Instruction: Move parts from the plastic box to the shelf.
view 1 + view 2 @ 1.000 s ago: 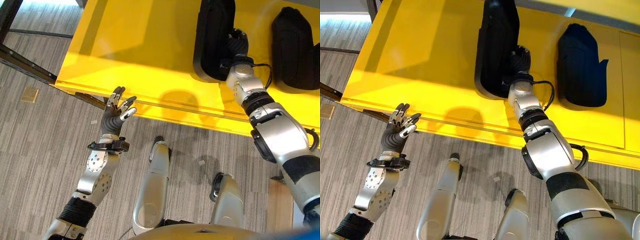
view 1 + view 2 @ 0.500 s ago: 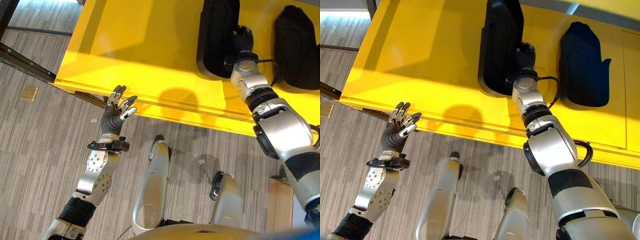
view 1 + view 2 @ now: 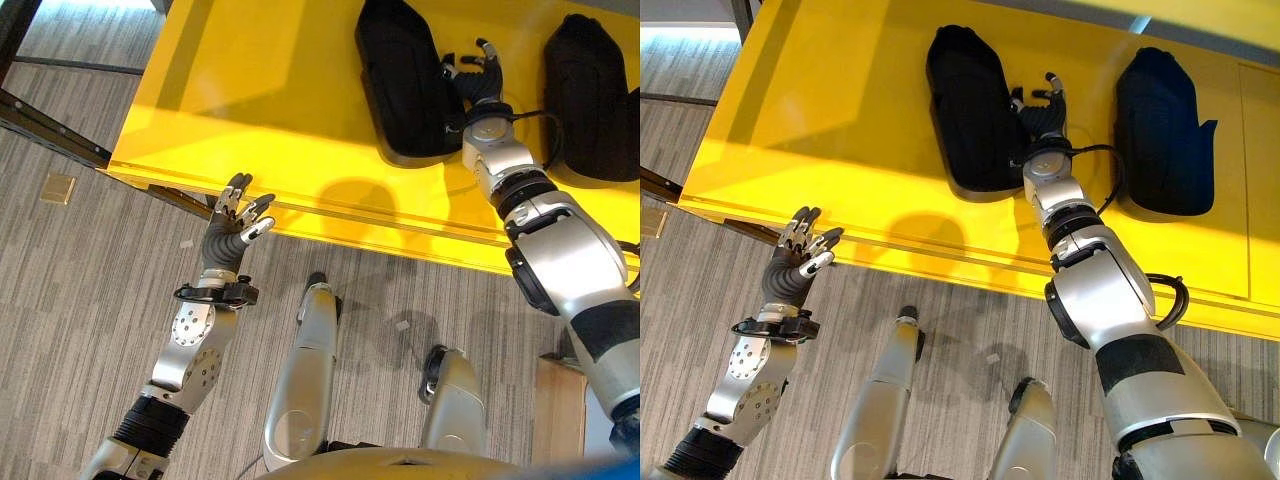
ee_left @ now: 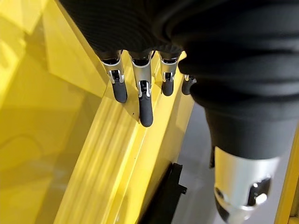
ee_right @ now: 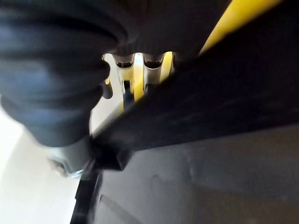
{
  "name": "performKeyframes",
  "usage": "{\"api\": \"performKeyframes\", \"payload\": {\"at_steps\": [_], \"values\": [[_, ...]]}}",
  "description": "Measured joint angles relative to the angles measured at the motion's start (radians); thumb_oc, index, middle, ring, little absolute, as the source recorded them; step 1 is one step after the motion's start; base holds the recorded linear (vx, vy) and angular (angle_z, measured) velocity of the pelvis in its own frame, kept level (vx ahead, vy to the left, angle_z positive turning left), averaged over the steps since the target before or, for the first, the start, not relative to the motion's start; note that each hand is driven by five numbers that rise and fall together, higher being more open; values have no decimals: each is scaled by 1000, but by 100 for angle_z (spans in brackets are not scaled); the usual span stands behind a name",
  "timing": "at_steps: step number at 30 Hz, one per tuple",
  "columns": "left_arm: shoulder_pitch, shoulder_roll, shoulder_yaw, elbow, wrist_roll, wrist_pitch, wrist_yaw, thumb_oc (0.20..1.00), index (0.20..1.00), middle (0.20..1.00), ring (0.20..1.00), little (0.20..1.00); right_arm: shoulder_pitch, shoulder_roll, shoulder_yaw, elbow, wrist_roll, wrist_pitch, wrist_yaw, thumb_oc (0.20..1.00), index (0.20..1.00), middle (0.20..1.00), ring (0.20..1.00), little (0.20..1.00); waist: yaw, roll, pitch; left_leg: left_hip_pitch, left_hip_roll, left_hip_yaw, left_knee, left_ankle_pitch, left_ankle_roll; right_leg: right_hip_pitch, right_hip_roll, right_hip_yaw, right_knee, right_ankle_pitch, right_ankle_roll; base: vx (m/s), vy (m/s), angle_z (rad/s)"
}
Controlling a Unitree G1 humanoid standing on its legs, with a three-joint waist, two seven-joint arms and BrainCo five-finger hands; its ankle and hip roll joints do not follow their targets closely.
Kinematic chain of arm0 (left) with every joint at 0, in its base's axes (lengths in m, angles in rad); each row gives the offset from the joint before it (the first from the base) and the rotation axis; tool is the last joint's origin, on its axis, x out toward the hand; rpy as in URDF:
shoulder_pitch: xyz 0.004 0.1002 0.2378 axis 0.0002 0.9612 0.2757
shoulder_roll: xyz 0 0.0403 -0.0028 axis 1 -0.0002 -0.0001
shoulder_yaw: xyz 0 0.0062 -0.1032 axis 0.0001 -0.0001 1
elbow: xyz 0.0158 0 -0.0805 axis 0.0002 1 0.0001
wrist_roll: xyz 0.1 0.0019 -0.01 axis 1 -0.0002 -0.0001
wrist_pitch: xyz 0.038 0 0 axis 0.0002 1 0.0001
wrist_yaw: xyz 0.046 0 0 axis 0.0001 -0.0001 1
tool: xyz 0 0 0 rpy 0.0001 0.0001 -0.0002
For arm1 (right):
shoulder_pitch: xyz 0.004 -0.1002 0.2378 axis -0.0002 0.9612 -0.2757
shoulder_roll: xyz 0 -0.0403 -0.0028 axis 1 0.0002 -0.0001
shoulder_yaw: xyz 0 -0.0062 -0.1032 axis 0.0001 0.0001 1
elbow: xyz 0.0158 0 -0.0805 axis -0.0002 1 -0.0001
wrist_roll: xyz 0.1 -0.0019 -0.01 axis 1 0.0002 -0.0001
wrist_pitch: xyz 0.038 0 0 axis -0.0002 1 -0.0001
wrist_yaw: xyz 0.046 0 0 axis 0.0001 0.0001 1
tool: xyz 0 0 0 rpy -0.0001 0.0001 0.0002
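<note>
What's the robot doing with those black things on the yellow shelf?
The robot is putting black parts on the yellow shelf. Two lie there now: the left black part and the right black part. The right hand is on the shelf between them, fingers open, right beside the left part and not gripping it. The left hand hangs open in front of the shelf's edge, holding nothing.

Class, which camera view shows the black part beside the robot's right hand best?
The right eye view: the whole black part lies on the yellow shelf, its outline complete. The left eye view crops its far end. The right wrist view shows a dark blurred surface up close, past the right hand.
</note>
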Motion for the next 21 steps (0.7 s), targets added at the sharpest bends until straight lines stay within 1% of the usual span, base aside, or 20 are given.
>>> {"api": "performKeyframes", "payload": {"at_steps": [6,10,14,15,17,19,21], "values": [[4,0,9,0,0,-4,0,1000,1000,1000,1000,1000,4,1,-3,-100,28,-3,-8,1000,1000,1000,1000,1000,-10,1,-1,-11,2,0,5,-1,2,-6,2,2,-3,2,-5,0,0,0],[12,0,21,-1,-1,-4,1,1000,1000,1000,1000,1000,15,1,-11,-195,36,-21,-26,1000,1000,1000,1000,1000,-18,1,-1,-12,3,1,6,-1,2,-7,4,3,-4,3,-6,0,0,0],[26,-3,43,-1,-1,-6,5,1000,1000,1000,1000,1000,79,-4,-16,-366,34,-38,-45,1000,1000,1000,1000,1000,-33,0,0,-11,6,1,6,-2,3,-9,6,4,-4,3,-6,0,0,0],[30,-3,48,-1,-1,-6,7,1000,1000,1000,1000,1000,117,-9,-31,-434,32,-41,-47,1000,1000,1000,1000,1000,-33,0,0,-12,8,1,6,-2,2,-8,8,4,-5,3,-7,-8,-10,-4],[35,-3,57,-1,-1,-7,17,1000,1000,1000,1000,1000,133,-13,-37,-457,26,-43,-50,1000,1000,1000,1000,1000,-41,-1,0,-12,11,3,6,-3,2,-11,11,7,-6,6,-6,-11,-11,-5],[37,-4,62,-1,-1,-7,19,1000,1000,1000,1000,1000,178,-27,-66,-533,21,-48,-61,1000,1000,1000,1000,1000,-43,-2,0,-12,12,3,6,-3,2,-11,12,8,-6,6,-7,-4,-3,-2],[41,-5,69,-1,-1,-8,21,1000,1000,1000,1000,1000,182,-30,-71,-531,15,-49,-74,1000,1000,1000,1000,1000,-50,-2,1,-12,14,4,6,-2,3,-13,13,9,-8,6,-7,-3,-7,-2]]}}
